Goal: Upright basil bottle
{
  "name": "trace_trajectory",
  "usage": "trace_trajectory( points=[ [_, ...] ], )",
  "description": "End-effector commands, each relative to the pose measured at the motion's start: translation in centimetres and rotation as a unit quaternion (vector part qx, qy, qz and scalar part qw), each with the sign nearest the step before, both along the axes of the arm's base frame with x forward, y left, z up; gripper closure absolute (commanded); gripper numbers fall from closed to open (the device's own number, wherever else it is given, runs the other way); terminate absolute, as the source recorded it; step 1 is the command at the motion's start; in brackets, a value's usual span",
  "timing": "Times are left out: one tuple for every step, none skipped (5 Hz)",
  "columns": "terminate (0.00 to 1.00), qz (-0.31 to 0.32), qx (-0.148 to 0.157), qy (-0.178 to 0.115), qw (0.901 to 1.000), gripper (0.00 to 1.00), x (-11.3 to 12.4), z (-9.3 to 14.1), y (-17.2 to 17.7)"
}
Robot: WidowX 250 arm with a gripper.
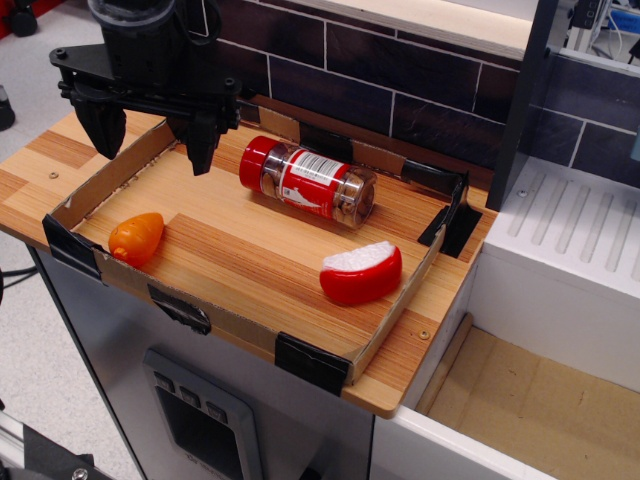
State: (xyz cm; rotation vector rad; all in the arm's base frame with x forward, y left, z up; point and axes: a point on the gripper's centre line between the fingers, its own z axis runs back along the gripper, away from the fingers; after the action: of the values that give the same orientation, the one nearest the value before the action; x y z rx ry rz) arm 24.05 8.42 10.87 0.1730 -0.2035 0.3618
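Observation:
The basil bottle (307, 180) lies on its side in the middle back of the wooden tray (250, 265), red cap pointing left, clear base pointing right, red-and-white label facing up. My gripper (152, 140) hangs at the tray's left back corner, to the left of the bottle's cap and apart from it. Its two black fingers (200, 140) are spread wide and nothing is between them.
An orange carrot-like toy (136, 238) lies at the tray's left front. A red-rinded white cheese wedge (361, 273) lies at the right front. Low cardboard walls (392, 318) with black tape rim the tray. A dark tiled wall stands behind, a white sink unit (570, 270) to the right.

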Motion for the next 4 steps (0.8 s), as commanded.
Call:
trace_trajectory(
  points=[
    [0.00,0.000,0.000,0.000,1.0000,0.00,0.0,0.0,0.0],
    [0.00,-0.111,-0.030,-0.012,0.9933,0.00,1.9,0.1,1.4],
    [0.00,-0.227,-0.039,-0.006,0.9730,0.00,2.8,0.2,1.9],
    [0.00,-0.347,-0.019,-0.028,0.9371,0.00,3.6,-0.5,2.0]
  ],
)
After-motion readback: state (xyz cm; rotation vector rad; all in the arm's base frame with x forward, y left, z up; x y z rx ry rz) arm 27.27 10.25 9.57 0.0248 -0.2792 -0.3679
